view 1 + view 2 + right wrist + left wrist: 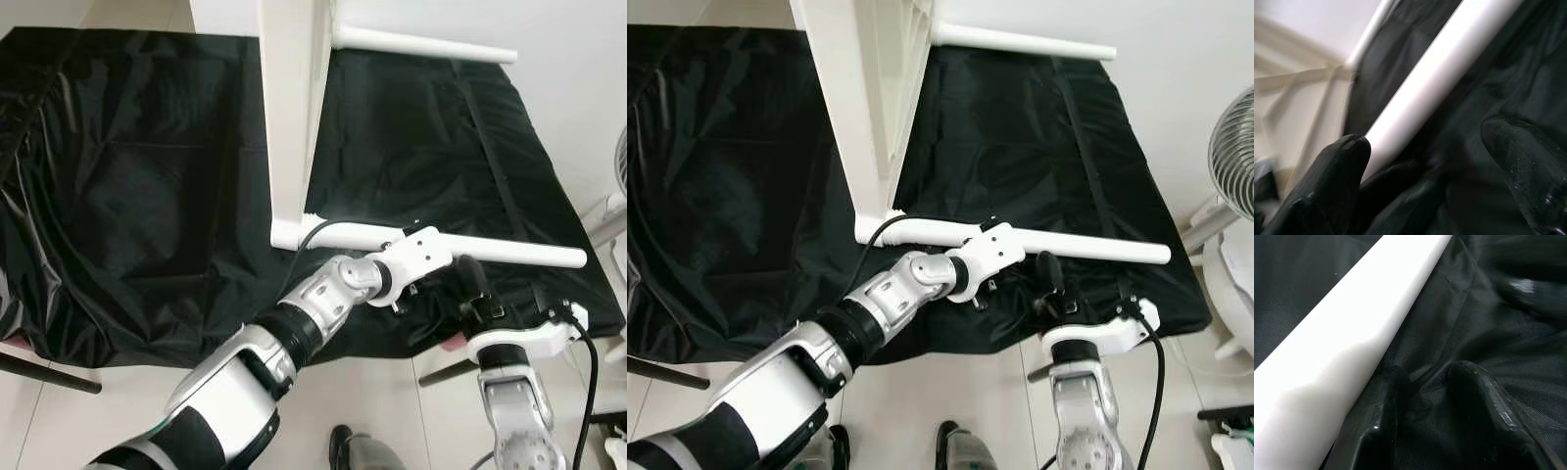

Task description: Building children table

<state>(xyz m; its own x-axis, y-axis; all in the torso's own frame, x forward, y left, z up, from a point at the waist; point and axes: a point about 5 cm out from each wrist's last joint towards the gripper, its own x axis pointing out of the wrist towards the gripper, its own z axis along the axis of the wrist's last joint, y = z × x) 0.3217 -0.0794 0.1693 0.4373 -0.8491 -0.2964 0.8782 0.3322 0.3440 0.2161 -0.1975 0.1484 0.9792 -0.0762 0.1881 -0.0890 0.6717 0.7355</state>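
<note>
Low over black cloth (147,196): both tools beside a white leg (490,248).
Left tool (1425,382) parted, empty; right tool (1425,161) wide open, leg just beyond its fingertips.

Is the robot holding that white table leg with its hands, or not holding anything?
Nothing is held. Both the left gripper and the right gripper are open low over the black cloth, beside the white table leg, not around it.

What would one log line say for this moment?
left gripper: open beside near table leg | right gripper: open, close by | tabletop: on edge | black cloth: underneath
</note>
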